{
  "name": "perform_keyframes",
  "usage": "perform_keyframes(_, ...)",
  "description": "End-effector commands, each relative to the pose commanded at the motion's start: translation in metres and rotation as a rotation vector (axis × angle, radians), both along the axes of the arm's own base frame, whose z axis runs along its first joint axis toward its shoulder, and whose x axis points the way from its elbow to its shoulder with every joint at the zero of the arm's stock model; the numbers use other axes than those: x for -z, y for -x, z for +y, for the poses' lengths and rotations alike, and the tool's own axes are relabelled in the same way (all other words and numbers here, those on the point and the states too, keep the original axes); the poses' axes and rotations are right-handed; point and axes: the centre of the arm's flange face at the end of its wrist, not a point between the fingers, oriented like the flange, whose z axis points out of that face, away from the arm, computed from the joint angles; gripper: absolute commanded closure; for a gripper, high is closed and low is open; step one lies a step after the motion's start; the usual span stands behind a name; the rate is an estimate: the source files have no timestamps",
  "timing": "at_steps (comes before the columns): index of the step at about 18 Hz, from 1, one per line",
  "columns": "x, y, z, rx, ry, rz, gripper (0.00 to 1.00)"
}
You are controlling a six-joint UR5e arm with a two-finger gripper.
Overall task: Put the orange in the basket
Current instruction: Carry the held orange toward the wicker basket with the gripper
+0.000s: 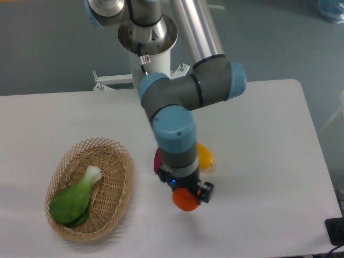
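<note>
The orange [185, 200] is a small round orange-red ball, seen just under my gripper [186, 194] near the front middle of the table. The gripper points down over it and its fingers hold it. The oval woven wicker basket [119, 189] sits at the front left, well to the left of the gripper. A green leafy vegetable [75, 199] lies inside it.
A yellow-orange elongated fruit [205, 156] lies just behind the gripper on the right. A magenta object [158, 160] shows partly behind the wrist on the left. A dark object [335, 231] sits at the table's front right corner.
</note>
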Motion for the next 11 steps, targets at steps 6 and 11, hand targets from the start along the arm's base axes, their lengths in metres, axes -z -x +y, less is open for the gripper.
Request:
perform_keyframes(6, 0.019, -0.075, 0.025, 0.114, 0.020, -0.017, 0.46)
perform_keyframes(11, 0.038, -0.138, 0.065, 0.223, -0.007, -0.009, 0.43)
